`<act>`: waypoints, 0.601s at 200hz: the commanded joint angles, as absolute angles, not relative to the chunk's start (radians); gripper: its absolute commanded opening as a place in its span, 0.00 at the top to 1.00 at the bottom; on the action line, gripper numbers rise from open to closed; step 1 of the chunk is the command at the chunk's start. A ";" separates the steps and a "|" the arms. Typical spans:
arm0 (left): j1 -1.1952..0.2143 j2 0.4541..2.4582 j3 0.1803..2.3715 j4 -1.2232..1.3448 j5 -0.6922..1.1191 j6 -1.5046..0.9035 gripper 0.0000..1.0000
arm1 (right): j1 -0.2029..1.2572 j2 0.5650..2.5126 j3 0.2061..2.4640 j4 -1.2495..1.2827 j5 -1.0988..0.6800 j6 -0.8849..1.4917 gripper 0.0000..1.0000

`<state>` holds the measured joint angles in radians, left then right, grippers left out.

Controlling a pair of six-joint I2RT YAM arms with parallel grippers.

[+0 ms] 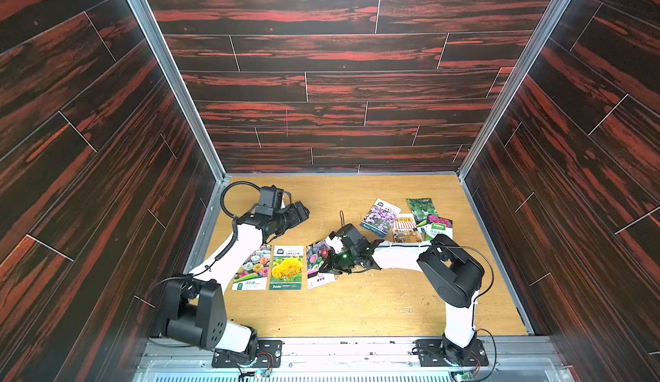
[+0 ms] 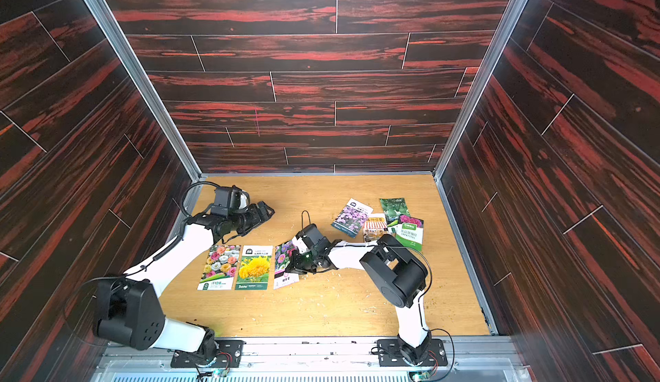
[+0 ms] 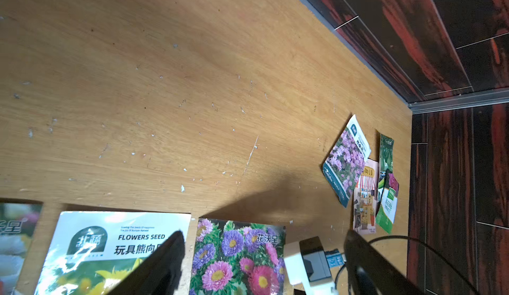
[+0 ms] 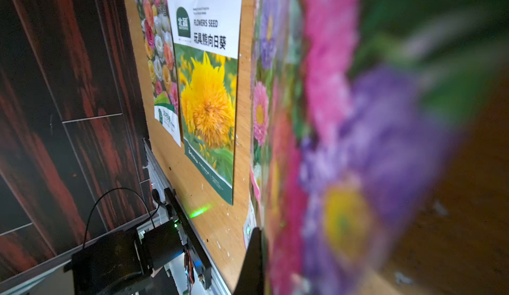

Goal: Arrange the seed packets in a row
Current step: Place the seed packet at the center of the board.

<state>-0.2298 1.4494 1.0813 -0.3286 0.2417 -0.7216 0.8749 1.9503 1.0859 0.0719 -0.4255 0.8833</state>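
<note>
Row on desk (image 1: 357,309): rose packet (image 1: 251,267), sunflower packet (image 1: 286,267), aster packet (image 1: 315,255) pinched in closed right hand (image 1: 326,267); left hand (image 1: 303,211) wide open, aloft.

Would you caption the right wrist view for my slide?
Right gripper shut on the aster packet, beside the sunflower packet.

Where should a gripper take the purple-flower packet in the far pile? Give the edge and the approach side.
Grip the purple-flower packet by its white-banded far end, which juts clear of its neighbours. It lies flat and tilted, one side meeting the shopfront packet, so probably come down from above on the open side.
</note>
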 commanded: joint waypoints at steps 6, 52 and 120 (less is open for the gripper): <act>-0.227 1.411 1.062 -0.344 0.224 -0.707 0.08 | 0.913 1.986 1.127 0.051 -0.376 0.913 1.00; -0.219 1.386 1.039 -0.345 0.223 -0.701 0.08 | 0.926 1.990 1.140 0.033 -0.356 0.931 1.00; -0.215 1.373 1.026 -0.346 0.228 -0.697 0.08 | 0.946 1.993 1.170 -0.005 -0.299 0.940 1.00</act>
